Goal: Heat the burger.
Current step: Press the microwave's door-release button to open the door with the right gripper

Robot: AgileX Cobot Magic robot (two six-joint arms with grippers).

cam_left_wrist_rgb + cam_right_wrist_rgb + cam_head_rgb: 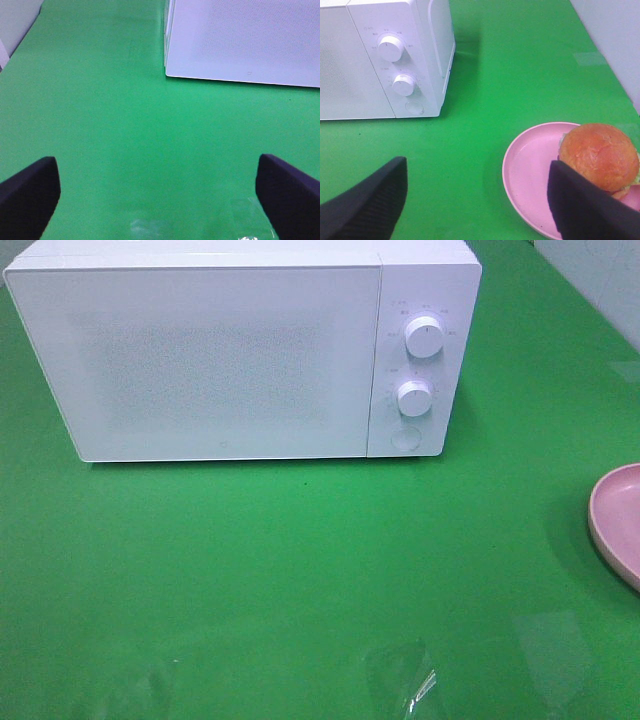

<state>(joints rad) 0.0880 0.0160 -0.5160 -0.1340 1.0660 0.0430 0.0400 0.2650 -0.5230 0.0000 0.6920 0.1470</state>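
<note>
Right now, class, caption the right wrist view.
Open pincer beside the burger on its pink plate, white microwave behind.

**Right wrist: jaws wide, burger on plate**

right gripper (476, 170) has its jaws spread over the green table (520, 60). burger (600, 152) sits on the pink plate (530, 165), partly behind one finger. white microwave (370, 75) stands well apart, door shut.

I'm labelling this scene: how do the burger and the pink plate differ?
The burger is glossy golden-brown with a bit of green lettuce at its edge; the plate is plain pink. The burger is domed; the plate is shallow with a low rim. The burger is smaller, covering only one side of the plate. Both are round.
</note>
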